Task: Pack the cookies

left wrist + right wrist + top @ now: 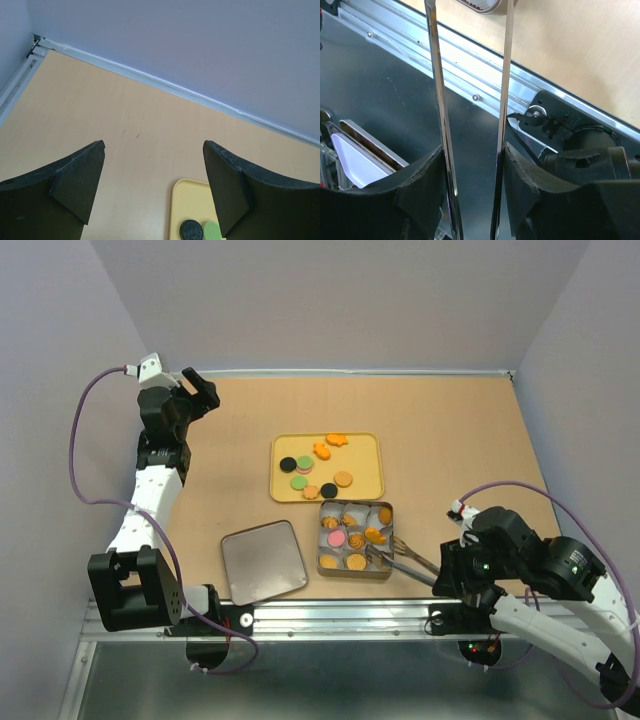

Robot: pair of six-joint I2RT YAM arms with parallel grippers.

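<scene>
Loose cookies (312, 468) in orange, green, pink and black lie on a yellow tray (366, 452). More cookies (356, 537) sit in paper cups inside a metal tin (352, 574). My right gripper (450, 575) (472, 150) is shut on metal tongs (405, 558) (436, 75), whose two arms stand slightly apart. Their tips reach over the tin's near right cups. Raised at the far left, my left gripper (205, 390) (154, 145) is open and holds nothing. A black cookie (191, 230) and a green cookie (212, 231) on the tray (190, 200) show below it.
The tin's lid (263, 560) lies flat to the left of the tin, near the table's front rail (330, 612). Grey walls close in the table on three sides.
</scene>
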